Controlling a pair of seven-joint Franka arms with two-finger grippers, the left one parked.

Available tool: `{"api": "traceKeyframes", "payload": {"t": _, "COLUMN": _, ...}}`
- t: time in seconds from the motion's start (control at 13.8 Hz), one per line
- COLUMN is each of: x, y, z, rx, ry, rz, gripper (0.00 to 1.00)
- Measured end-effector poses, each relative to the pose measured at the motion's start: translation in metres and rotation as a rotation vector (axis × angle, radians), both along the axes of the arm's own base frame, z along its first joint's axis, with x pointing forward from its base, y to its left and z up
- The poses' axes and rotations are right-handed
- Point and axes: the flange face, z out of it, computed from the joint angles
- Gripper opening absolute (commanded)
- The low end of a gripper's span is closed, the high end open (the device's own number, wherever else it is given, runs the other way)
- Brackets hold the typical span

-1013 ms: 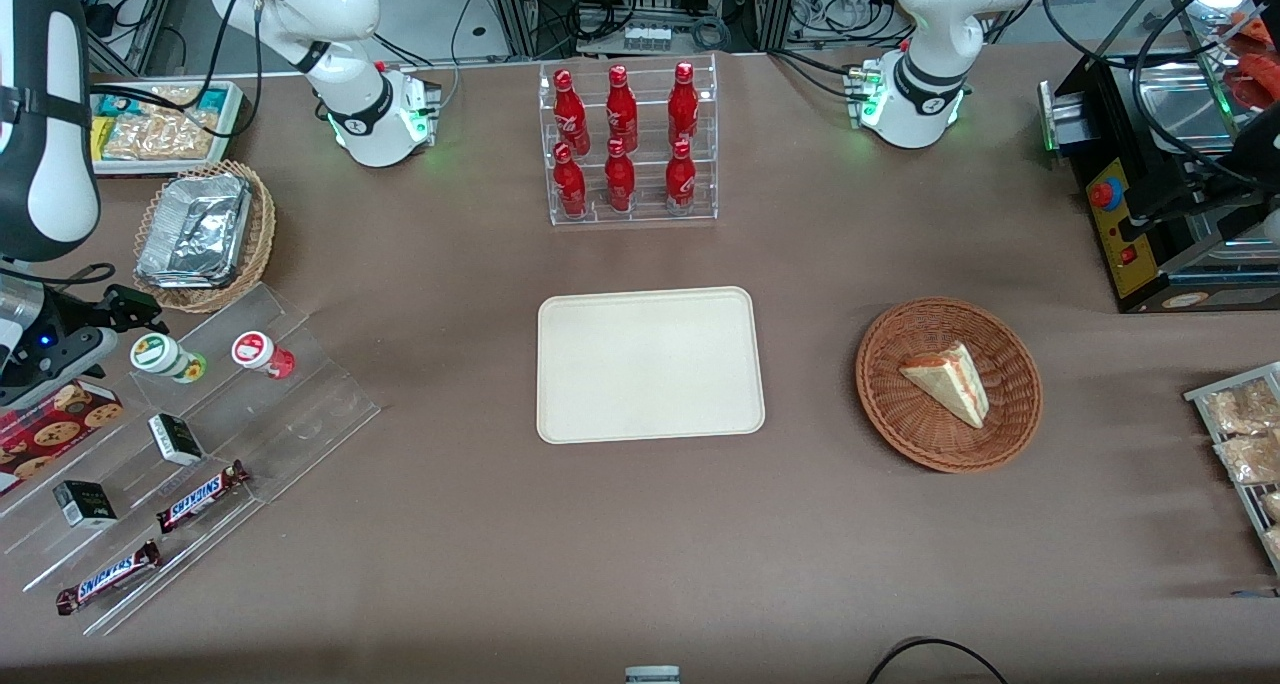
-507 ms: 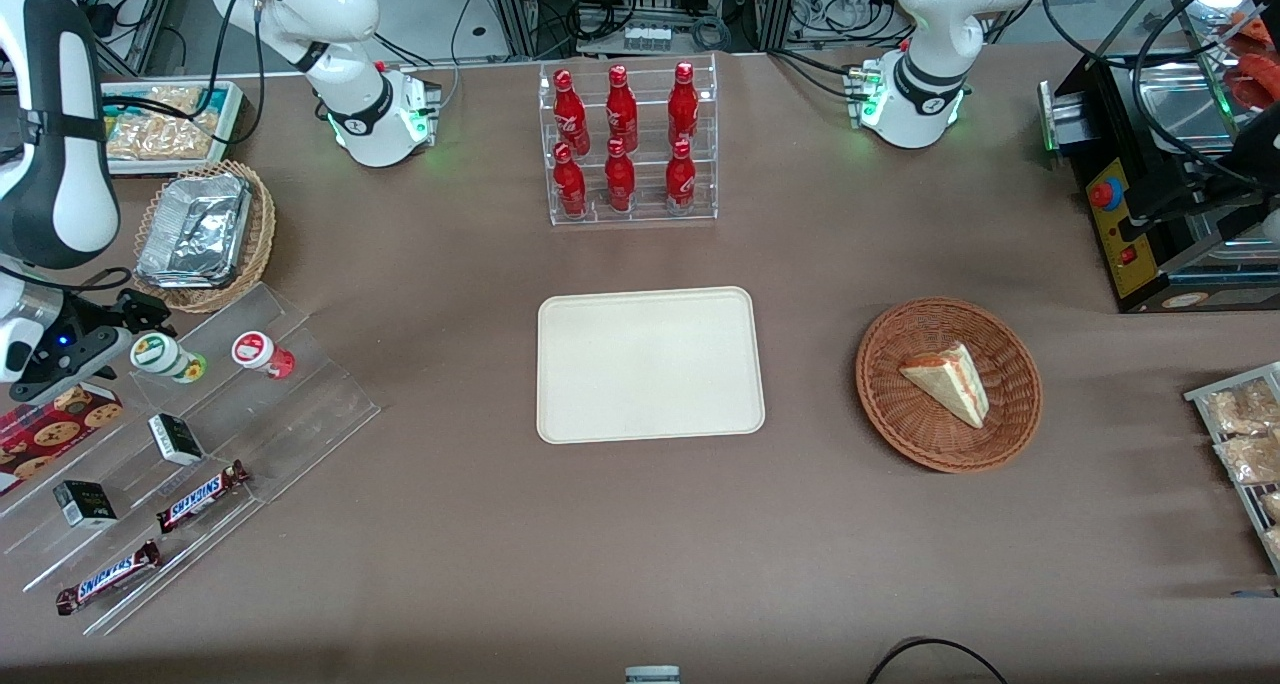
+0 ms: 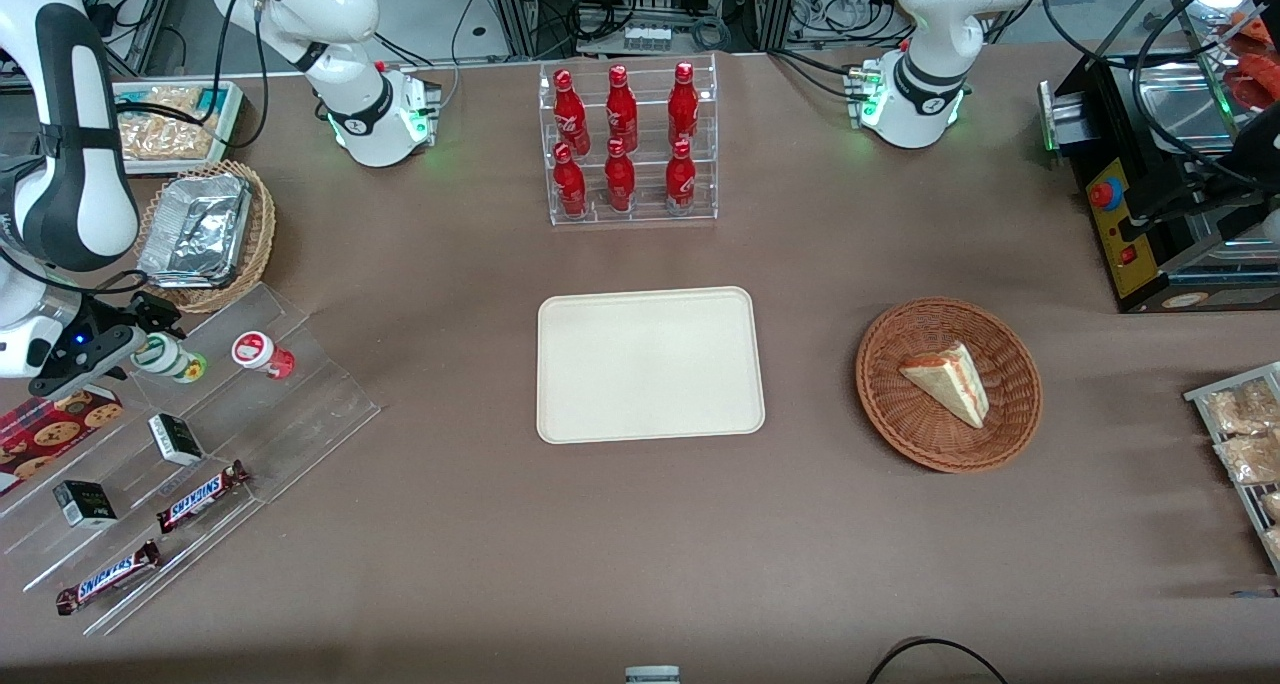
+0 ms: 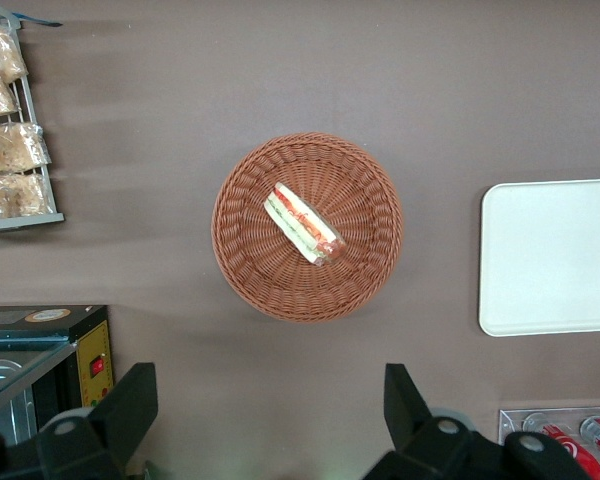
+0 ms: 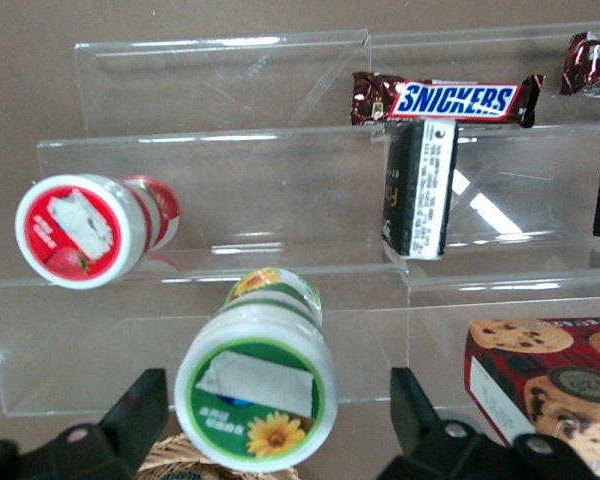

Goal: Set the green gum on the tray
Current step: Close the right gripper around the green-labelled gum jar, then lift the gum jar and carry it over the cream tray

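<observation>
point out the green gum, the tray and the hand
green gum (image 5: 263,398): right wrist view, on its white lid's label.
tray (image 3: 650,364): front view, on its bare flat middle.
hand (image 5: 270,420): right wrist view, midway between its open fingers, which straddle the gum on the clear rack.

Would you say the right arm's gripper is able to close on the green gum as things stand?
Probably yes. The gripper is open, its jaws on either side of the green gum with nothing between them. The red-lidded bottle sits apart beside it, leaving the way free.
</observation>
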Motion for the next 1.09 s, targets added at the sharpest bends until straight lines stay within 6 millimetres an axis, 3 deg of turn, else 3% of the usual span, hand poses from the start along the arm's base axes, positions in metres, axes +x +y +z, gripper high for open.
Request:
{"api": "traceKeyframes", "payload": {"t": 0.07, "x": 0.000, "y": 0.000, "z": 0.000, "rx": 0.001, "ry": 0.000, "rz": 0.004, "gripper": 0.25}}
{"api": "traceKeyframes", "payload": {"t": 0.14, "x": 0.000, "y": 0.000, "z": 0.000, "rx": 0.001, "ry": 0.000, "rz": 0.007, "gripper": 0.14}}
{"api": "traceKeyframes", "payload": {"t": 0.29, "x": 0.000, "y": 0.001, "z": 0.000, "rx": 0.002, "ry": 0.000, "rz": 0.010, "gripper": 0.00}}
{"api": "traceKeyframes", "payload": {"t": 0.8, "x": 0.000, "y": 0.001, "z": 0.000, "rx": 0.004, "ry": 0.001, "rz": 0.011, "gripper": 0.00}}
{"api": "traceKeyframes", "payload": {"t": 1.09, "x": 0.008, "y": 0.012, "z": 0.028, "rx": 0.052, "ry": 0.017, "rz": -0.020, "gripper": 0.00}}
